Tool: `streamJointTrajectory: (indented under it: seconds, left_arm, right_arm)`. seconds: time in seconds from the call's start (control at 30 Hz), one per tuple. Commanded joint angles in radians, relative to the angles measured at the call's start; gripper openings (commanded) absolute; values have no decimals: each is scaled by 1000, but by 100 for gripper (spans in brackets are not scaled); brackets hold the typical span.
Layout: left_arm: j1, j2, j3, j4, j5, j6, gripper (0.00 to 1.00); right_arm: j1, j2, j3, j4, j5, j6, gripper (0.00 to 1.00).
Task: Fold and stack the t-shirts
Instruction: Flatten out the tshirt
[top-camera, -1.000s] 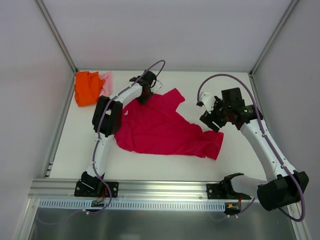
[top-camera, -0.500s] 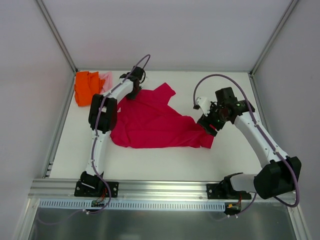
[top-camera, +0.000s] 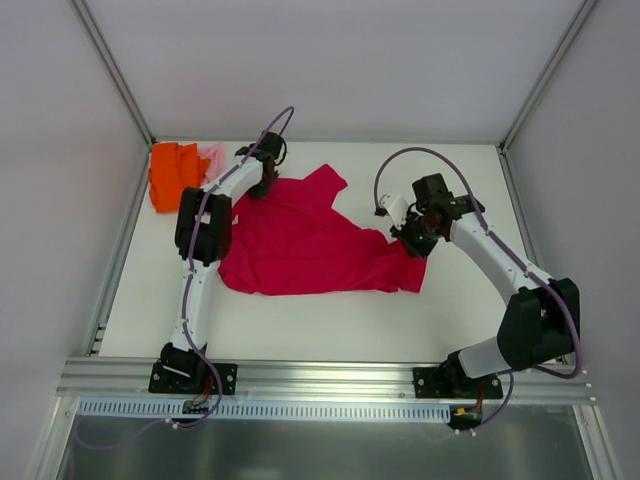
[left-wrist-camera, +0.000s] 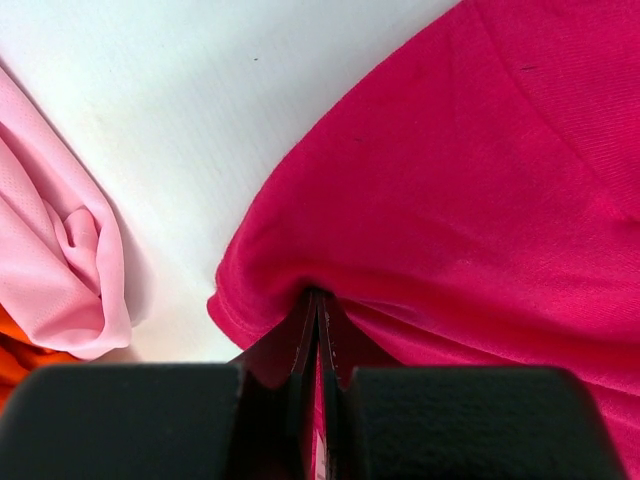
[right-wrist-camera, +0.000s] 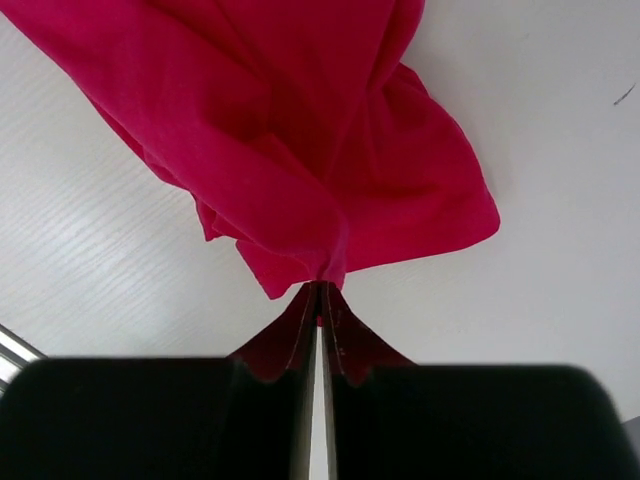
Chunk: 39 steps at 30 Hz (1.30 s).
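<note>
The left gripper (top-camera: 258, 186) is pinched tight on a thin fold at the far left corner of the crimson t-shirt (top-camera: 310, 248), jaws pressed together with only a sliver of cloth between them in the wrist view (left-wrist-camera: 318, 310). The right gripper (top-camera: 410, 240) is clamped the same way on the shirt's right edge, and there the cloth hangs off the tips in a bunched knot (right-wrist-camera: 320, 292) rather than a flat hem.

That bunch is what worries me. If the arms pull apart to spread the shirt, the right side may come up twisted, and any fold made from it would likely land crooked. Both holds look shallow too, so a hard tug could slip the cloth out of one gripper and drop that side onto the bench (top-camera: 330, 325).

Between the two grips the shirt lies rumpled across the middle of the bench. Just left of the left gripper sits the pale pink t-shirt (left-wrist-camera: 60, 270), with the orange t-shirt (top-camera: 172, 176) beyond it in the far left corner. A sweep leftward could snag the pink one and drag it along
</note>
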Motion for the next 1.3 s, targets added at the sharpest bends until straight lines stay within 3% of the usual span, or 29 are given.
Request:
streamJointTrajectory:
  seconds: [0.0, 0.1, 0.17, 0.23, 0.27, 0.37, 0.4, 0.43, 0.67, 0.9, 1.07, 1.27]
  left_arm:
    - [9, -2, 9, -21, -9, -11, 0]
    - [11, -4, 8, -24, 2, -11, 0]
    - [9, -7, 6, -24, 6, -10, 0]
    - [9, -13, 0, -21, 11, -8, 0]
    - [9, -13, 0, -21, 15, -10, 0]
    - [4, -16, -1, -24, 17, -10, 0]
    - [3, -18, -3, -26, 20, -11, 0]
    - [0, -22, -4, -29, 23, -13, 0]
    - [-16, -50, -52, -12, 35, -11, 0]
    - [-17, -59, -78, -7, 43, -13, 0]
    - [-17, -56, -80, -1, 35, -5, 0]
    - [-17, -61, -77, 2, 29, -2, 0]
  right_arm:
    - [8, -58, 38, 7, 11, -2, 8]
    - [8, -175, 11, 60, -10, -31, 99]
    - [12, -240, -24, 117, 2, -33, 100]
    - [8, -280, -30, 166, 29, -30, 86]
    - [5, -284, -30, 203, 61, -8, 67]
    - [3, -215, 0, 199, 91, 9, 32]
    - [5, -181, 20, 153, 89, 10, 6]
    - [5, -106, 55, 128, 88, 13, 1]
    - [37, 144, 104, 28, 86, -14, 1]
    - [61, 255, 181, -122, 37, -59, 1]
    - [60, 214, 186, -304, -33, -164, 1]
    - [60, 30, 89, -525, -85, -240, 1]
